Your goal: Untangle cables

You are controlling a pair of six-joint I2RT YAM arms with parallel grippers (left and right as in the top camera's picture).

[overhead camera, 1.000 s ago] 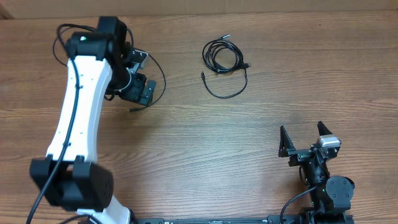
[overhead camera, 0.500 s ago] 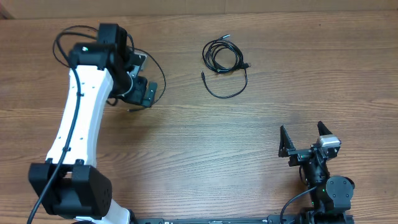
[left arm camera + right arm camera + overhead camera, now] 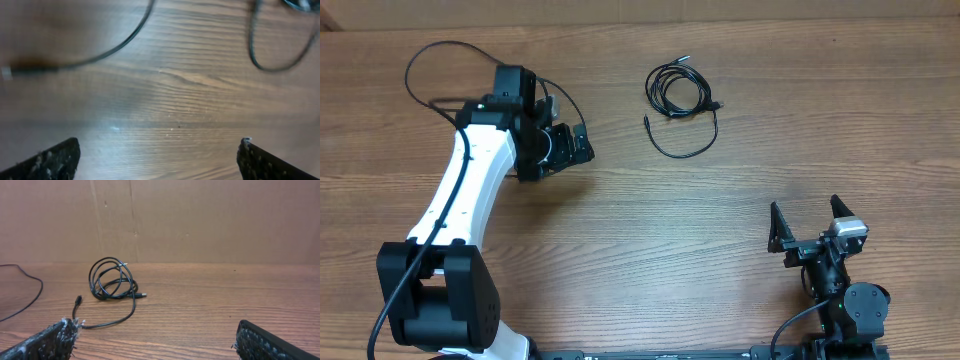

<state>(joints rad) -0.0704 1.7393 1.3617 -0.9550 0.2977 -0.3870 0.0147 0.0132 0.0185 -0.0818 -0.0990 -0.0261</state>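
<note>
Wood-grain table (image 3: 740, 250) is filling every view, with a brown cardboard wall (image 3: 200, 220) standing along its far edge. Thin black cable bundle (image 3: 678, 88) is lying upper centre of the overhead frame. It's loosely coiled, with one tail looping down below it and ending in a small plug. Nothing is touching it.

Left claw (image 3: 159, 161) is hanging wide open and empty, left of the bundle, near but apart. Right claw (image 3: 805, 210) is sitting lower right, also spread open and empty, well apart from everything.

Risks as I'm judging them:
- Closing on the whole coil would be cinching the loops tighter instead of freeing a strand.
- Pulling the tail would be dragging the bundle along, since nothing is pinning it.
- Left wrist view is blurring badly. I'm not able to tell whether the dark cord (image 3: 107, 52) crossing its upper left is a task cable or arm wiring, so a mistaken grab is possible.
- Black loose cable (image 3: 408, 68) arcing at upper left could be snagging on a long reach.

Room: the far edge is running close above the coil, so margin is slim there. Open wood is stretching right of the bundle and across the centre, good for spreading strands.
</note>
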